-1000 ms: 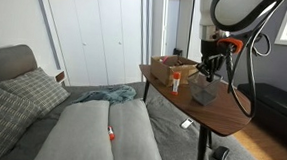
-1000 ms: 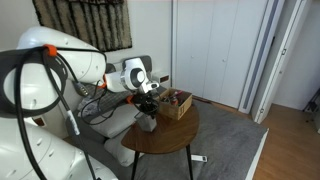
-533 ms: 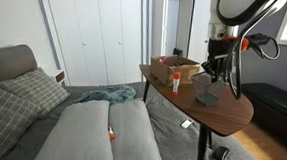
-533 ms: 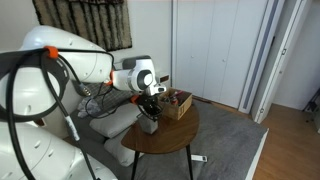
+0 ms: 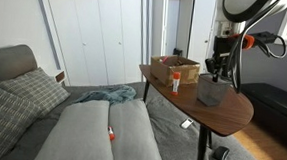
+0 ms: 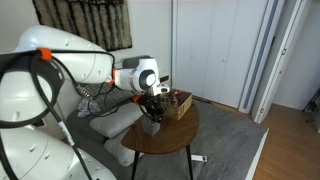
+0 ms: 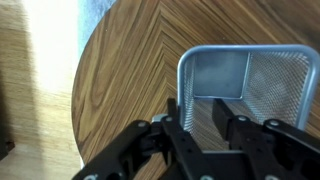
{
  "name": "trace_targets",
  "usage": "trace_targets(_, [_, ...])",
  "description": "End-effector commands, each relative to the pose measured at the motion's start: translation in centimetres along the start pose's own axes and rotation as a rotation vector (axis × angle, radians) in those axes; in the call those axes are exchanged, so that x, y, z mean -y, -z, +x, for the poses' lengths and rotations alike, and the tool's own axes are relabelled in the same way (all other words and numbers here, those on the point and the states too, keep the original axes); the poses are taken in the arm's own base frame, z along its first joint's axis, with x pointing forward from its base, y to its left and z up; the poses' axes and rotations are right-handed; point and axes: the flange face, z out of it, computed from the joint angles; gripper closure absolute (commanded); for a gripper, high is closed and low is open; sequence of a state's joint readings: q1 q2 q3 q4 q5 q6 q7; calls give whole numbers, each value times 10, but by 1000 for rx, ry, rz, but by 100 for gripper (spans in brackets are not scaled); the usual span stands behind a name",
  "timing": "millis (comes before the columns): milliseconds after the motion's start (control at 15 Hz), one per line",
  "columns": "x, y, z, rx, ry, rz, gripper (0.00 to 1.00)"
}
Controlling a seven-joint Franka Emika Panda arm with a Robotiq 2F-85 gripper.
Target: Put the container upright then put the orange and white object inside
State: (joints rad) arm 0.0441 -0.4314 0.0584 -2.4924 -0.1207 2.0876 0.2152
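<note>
The container (image 5: 211,92) is seen upright on the worktop (image 5: 226,117), near the middle, with its mouth turned up. The end effector (image 5: 216,72) is placed directly over its rim. In the wrist view the fingers (image 7: 176,118) are held somewhat apart at the near wall of the container (image 7: 265,70). The wall is not pinched.

The orange and white object (image 5: 175,84) is found well apart from the end effector, towards the worktop edge facing the sofa (image 5: 91,127), just beside the brown box (image 5: 174,66). Its long axis seems to be vertical, but it is too small for this to be said with certainty.

The container is grey, mesh-like and tapered, and nothing is seen inside it.
</note>
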Motion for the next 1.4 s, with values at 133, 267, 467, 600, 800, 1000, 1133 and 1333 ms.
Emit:
trace_targets(133, [6,45,-23,-75,-4,-17,12])
trace_targets(267, [22,59,-28,-112,15,-7,1])
trace_targets(467, [57,73,-34,-149,80,9,0])
trace_targets(600, [84,72,-35,-149,131,28,0])
trace_targets(800, [117,64,-28,-159,173,72,0])
trace_targets(1000, [133,50,-9,-205,198,80,0])
trace_targets(1133, [135,39,6,-226,201,94,0])
trace_targets(1333, [138,24,26,-241,195,112,0])
